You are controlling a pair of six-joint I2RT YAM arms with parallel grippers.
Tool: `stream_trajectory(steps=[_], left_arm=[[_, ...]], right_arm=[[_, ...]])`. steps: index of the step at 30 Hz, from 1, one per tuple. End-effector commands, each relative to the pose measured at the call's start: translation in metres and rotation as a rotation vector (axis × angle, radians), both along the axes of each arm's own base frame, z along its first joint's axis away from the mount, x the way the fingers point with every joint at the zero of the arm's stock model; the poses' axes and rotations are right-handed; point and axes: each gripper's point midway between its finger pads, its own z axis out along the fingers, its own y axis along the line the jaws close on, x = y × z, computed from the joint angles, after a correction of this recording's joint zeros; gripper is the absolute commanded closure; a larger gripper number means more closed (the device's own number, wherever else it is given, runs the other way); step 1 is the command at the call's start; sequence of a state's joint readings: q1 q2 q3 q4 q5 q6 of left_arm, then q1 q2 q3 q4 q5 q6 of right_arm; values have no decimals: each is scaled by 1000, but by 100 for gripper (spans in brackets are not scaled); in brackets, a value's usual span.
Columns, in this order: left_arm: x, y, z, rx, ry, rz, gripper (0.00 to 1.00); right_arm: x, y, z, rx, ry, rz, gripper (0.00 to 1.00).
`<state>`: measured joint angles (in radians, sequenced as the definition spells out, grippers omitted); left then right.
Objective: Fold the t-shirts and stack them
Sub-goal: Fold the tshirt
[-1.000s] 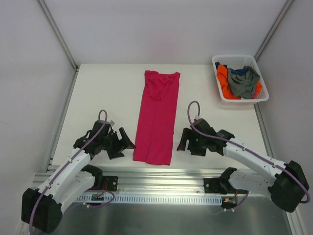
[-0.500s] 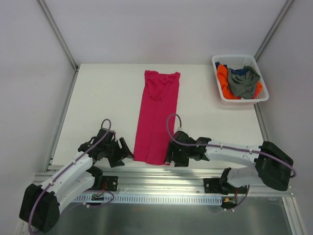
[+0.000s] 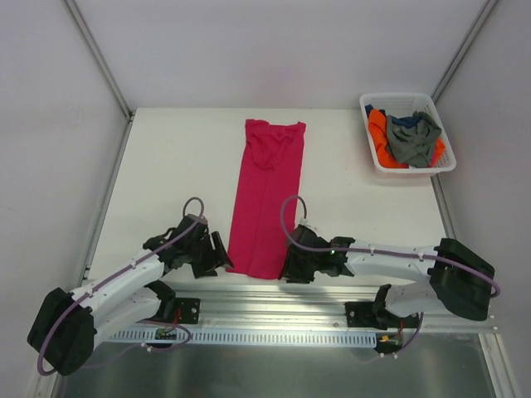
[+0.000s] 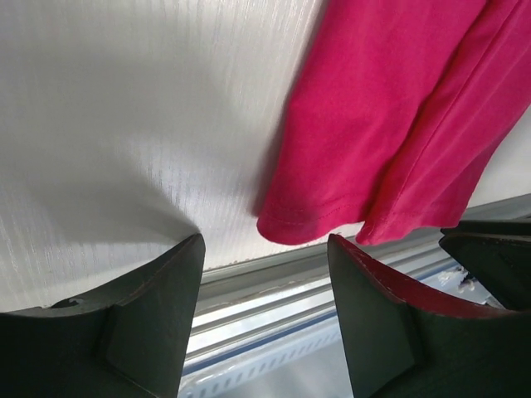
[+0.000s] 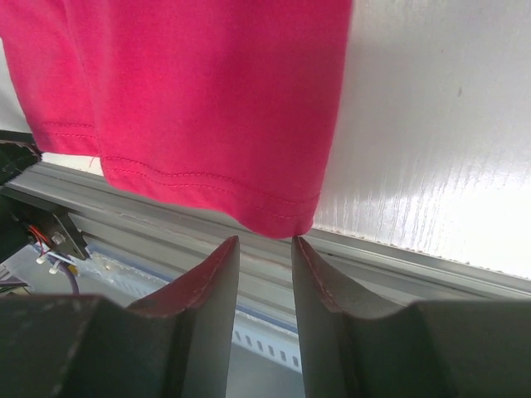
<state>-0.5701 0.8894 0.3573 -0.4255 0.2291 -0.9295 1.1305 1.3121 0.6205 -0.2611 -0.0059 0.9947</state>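
A magenta-pink t-shirt (image 3: pixel 267 195), folded into a long strip, lies flat down the middle of the table. My left gripper (image 3: pixel 222 257) sits low beside its near left hem corner (image 4: pixel 303 225). Its jaws are open, and the hem lies just past the fingertips with nothing between them (image 4: pixel 265 240). My right gripper (image 3: pixel 286 267) is at the near right hem corner (image 5: pixel 282 217). Its jaws (image 5: pixel 264 240) stand a narrow gap apart, the hem edge right at the tips and no cloth inside. Grey (image 3: pixel 415 139), orange (image 3: pixel 378 133) and dark blue (image 3: pixel 404 121) t-shirts lie bunched in the basket.
A white plastic basket (image 3: pixel 406 96) stands at the back right of the table. The table's near edge and a metal rail (image 3: pixel 274 294) run right below both grippers. Grey walls enclose the left and right sides.
Both arms have moved down to the pink shirt's near hem corners, the right one also moving a little left. Both pairs of jaws have narrowed, the right pair more. The shirt lies as before.
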Motion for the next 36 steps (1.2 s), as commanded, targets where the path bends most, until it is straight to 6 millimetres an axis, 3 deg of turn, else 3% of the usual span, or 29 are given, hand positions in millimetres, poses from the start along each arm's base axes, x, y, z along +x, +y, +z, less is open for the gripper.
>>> stream_trajectory(steps=[1,11,14,18,25,32,36], left_arm=[[18,0,3,34,-51,26,39],[20,0,-4,44,-50,27,55],[17,1,-9,40,-40,29,64],[16,1,-12,33,-43,26,69],[15,-1,-13,23,-53,15,69],[17,-1,-12,22,-59,9,65],[17,-2,-13,26,-58,5,66]], right_arm=[[1,-1,-7,-9,-5,-24,65],[1,-15,-15,-79,-20,-8,60],[0,-16,-19,-91,-13,-3,60],[2,-16,-21,-106,-23,3,65],[6,-19,-20,-139,-40,17,66],[12,-24,-5,-126,-94,13,60],[15,-25,-11,-128,-91,6,59]])
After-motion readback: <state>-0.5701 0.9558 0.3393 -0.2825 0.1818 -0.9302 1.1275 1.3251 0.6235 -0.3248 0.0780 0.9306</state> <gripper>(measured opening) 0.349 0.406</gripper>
